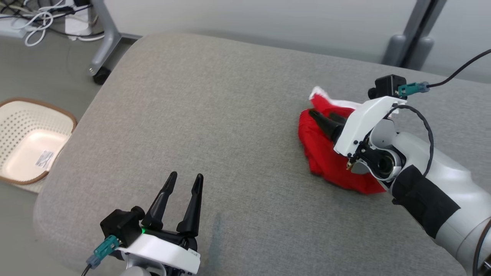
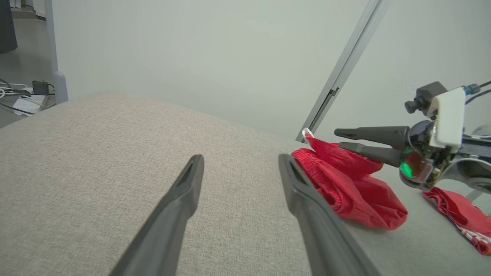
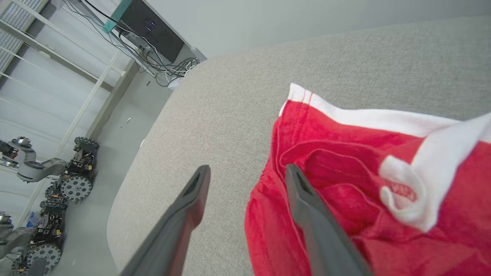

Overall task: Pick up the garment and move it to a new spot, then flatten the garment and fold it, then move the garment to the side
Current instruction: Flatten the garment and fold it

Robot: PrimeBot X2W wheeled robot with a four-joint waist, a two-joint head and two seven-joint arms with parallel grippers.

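A crumpled red garment (image 1: 324, 157) with white trim lies on the right part of the grey cushion (image 1: 215, 115). My right gripper (image 1: 321, 114) hovers just over its left edge, open, with nothing held. In the right wrist view one finger (image 3: 318, 222) crosses the red garment (image 3: 345, 180) and the other finger lies over bare cushion, either side of my right gripper (image 3: 247, 168). My left gripper (image 1: 186, 176) stands open at the cushion's near edge, well to the left of the cloth. The left wrist view shows my left gripper (image 2: 241, 157), the garment (image 2: 345, 184) and the right gripper (image 2: 338, 138) above it.
A white perforated basket (image 1: 15, 119) with a brown rim sits on the floor left of the cushion. A grey frame leg with a caster (image 1: 101, 57) and loose cables (image 1: 38, 23) are at the back left. Wheeled robots (image 3: 73, 180) stand on the floor beyond the cushion's edge.
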